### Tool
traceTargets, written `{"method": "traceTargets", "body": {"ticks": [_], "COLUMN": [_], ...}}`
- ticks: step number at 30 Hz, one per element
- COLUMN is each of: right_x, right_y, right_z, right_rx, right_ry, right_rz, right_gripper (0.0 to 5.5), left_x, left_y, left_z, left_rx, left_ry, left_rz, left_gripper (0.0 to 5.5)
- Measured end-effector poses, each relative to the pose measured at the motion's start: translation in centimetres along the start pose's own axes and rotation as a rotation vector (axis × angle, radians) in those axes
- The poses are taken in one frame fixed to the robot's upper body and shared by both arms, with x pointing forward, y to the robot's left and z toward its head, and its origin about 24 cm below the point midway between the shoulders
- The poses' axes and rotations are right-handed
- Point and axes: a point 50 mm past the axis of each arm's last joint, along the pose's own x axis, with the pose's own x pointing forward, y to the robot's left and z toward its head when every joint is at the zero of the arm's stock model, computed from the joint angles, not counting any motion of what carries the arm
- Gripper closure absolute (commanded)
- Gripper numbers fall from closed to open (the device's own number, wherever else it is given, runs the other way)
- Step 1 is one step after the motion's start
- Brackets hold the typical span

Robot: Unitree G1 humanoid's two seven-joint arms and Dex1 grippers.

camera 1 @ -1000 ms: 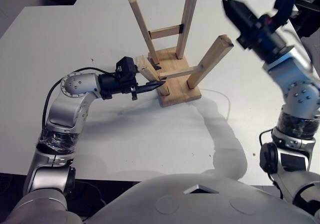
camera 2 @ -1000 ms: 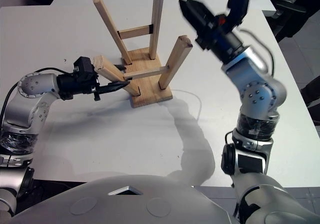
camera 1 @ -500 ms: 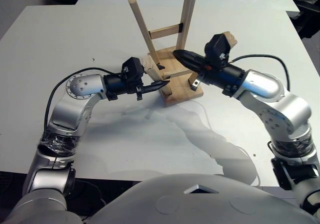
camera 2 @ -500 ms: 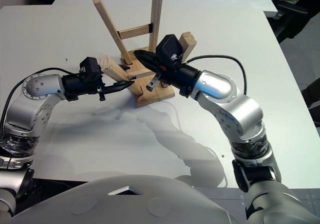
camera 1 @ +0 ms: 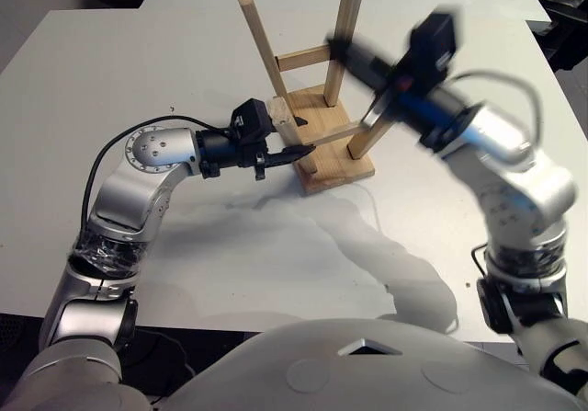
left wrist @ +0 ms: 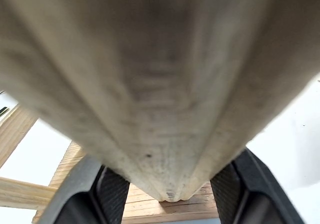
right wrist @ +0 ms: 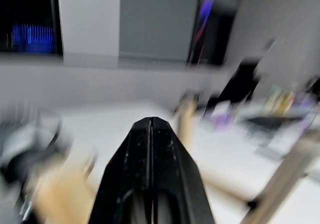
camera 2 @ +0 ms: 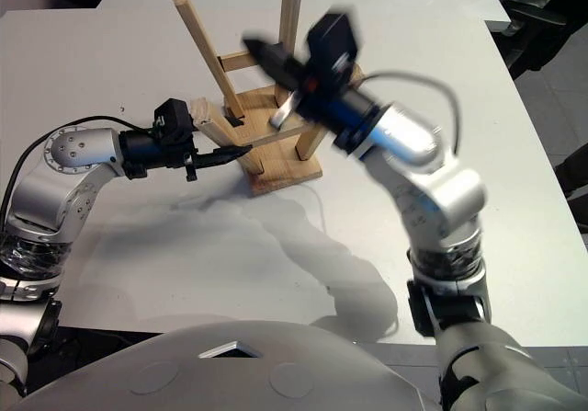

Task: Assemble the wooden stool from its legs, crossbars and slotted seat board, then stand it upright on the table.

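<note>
White table (camera 1: 138, 52), read from the robot's left to its right. The left gripper (camera 1: 288, 155) stays clamped on the tilted near-left leg (camera 1: 281, 119) of the stool (camera 1: 317, 108), which rests upside down near the table's middle, with the slotted seat board (camera 1: 335, 174) flat on the surface and the legs pointing up. The far crossbar (camera 1: 303, 59) joins the two back legs; the near crossbar (camera 1: 335, 135) runs right from the held leg. The right gripper (camera 1: 342, 51) – half a second ago low at the near crossbar – has swung up and back and is now streaked with motion beside the far-right leg (camera 1: 349, 11). It appears to have left its contact, so seating the near joints is judged unfinished and the stool is not yet turned upright. The left wrist view confirms what the head views only suggest – the leg (left wrist: 160, 83) wedged between the dark fingers (left wrist: 112, 194). The right wrist view shows that arm's pincer (right wrist: 151, 126) pressed together on nothing.
</note>
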Motion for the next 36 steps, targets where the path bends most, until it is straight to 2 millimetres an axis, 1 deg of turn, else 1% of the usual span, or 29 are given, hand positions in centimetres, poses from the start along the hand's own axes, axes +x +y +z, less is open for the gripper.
{"method": "traceTargets", "body": {"ticks": [1, 2, 3, 4, 5, 6, 7, 8, 9, 11, 16, 19, 20, 22, 23, 24, 26, 28, 29, 30, 31, 33, 34, 35, 36], "right_x": [-0.6, -1.4, -2.5, -4.0, -5.2, -6.1, -6.7, -6.7, -6.2, -5.2, -6.6, -6.9, -6.9, -6.5, -5.9, -5.5, -5.4, -5.4, -5.5, -5.5, -5.6, -6.2, -6.5, -7.3, -8.0], "right_y": [-2.3, -4.7, -6.9, -8.9, -10.1, -10.6, -10.2, -9.1, -7.5, -3.8, -1.8, -1.3, -1.3, -1.8, -2.3, -2.9, -3.7, -3.8, -3.7, -3.6, -3.6, -3.4, -3.5, -3.6, -3.7], "right_z": [1.1, 1.5, 1.1, 0.2, -0.8, -1.9, -3.1, -4.2, -5.0, -5.7, -5.7, -5.5, -5.4, -5.3, -4.9, -4.4, -4.1, -4.5, -4.6, -4.7, -4.9, -6.0, -6.3, -7.0, -7.5], "right_rx": [-0.049, -0.131, -0.197, -0.269, -0.321, -0.335, -0.315, -0.278, -0.233, -0.115, 0.039, 0.095, 0.106, 0.141, 0.153, 0.145, 0.145, 0.165, 0.169, 0.169, 0.168, 0.130, 0.118, 0.088, 0.068], "right_ry": [-0.013, 0.026, 0.096, 0.191, 0.271, 0.337, 0.384, 0.410, 0.409, 0.364, 0.345, 0.331, 0.324, 0.286, 0.237, 0.200, 0.173, 0.171, 0.173, 0.179, 0.188, 0.247, 0.267, 0.307, 0.341], "right_rz": [-0.097, -0.212, -0.334, -0.454, -0.525, -0.560, -0.549, -0.477, -0.380, -0.183, -0.152, -0.119, -0.102, -0.105, -0.112, -0.130, -0.160, -0.171, -0.168, -0.169, -0.171, -0.207, -0.226, -0.278, -0.319], "right_gripper": [5.50, 5.50, 5.50, 5.50, 5.50, 5.50, 5.50, 5.50, 5.50, 5.50, 5.50, 5.50, 5.50, 5.50, 5.35, 5.23, 4.90, 4.55, 4.38, 4.28, 4.07, 4.07, 4.07, 4.07, 4.07], "left_x": [0.1, 0.1, 0.1, 0.1, 0.2, 0.1, 0.1, 0.1, 0.1, 0.0, -1.1, -1.7, -2.0, -2.2, -2.2, -2.3, -2.9, -3.4, -3.5, -3.8, -4.1, -6.2, -6.9, -8.3, -9.2], "left_y": [0.0, 0.0, 0.1, 0.1, 0.2, 0.3, 0.4, 0.5, 0.5, 0.6, 0.7, 0.4, 0.3, 0.4, 0.3, 0.3, 0.6, 0.5, 0.3, 0.2, 0.2, -0.3, -0.5, -1.0, -1.3], "left_z": [0.0, 0.0, 0.1, 0.1, 0.2, 0.2, 0.2, 0.2, 0.2, 0.2, 0.1, -0.2, -0.3, -0.6, -1.1, -1.3, -0.9, -0.2, -0.1, 0.0, -0.1, -0.6, -0.7, -1.2, -1.8], "left_rx": [-0.003, -0.001, 0.000, -0.002, 0.000, 0.002, 0.003, 0.004, 0.004, 0.008, 0.033, 0.036, 0.033, 0.035, 0.011, -0.004, -0.013, -0.005, -0.004, -0.006, -0.009, -0.040, -0.053, -0.084, -0.115], "left_ry": [0.007, 0.009, 0.011, 0.016, 0.021, 0.025, 0.029, 0.031, 0.033, 0.030, 0.015, -0.002, -0.013, -0.016, -0.006, -0.010, -0.034, -0.058, -0.058, -0.052, -0.040, 0.027, 0.047, 0.091, 0.121], "left_rz": [-0.003, -0.004, -0.004, -0.006, -0.008, -0.009, -0.010, -0.011, -0.013, -0.015, -0.070, -0.092, -0.090, -0.067, -0.059, -0.056, -0.034, -0.023, -0.016, 0.002, 0.022, 0.118, 0.151, 0.216, 0.271], "left_gripper": [3.46, 3.46, 3.46, 3.46, 3.46, 3.46, 3.46, 3.46, 3.46, 3.46, 3.46, 3.46, 3.10, 2.83, 2.74, 2.52, 2.17, 1.82, 1.73, 1.73, 1.73, 1.73, 1.73, 1.73, 1.73]}}
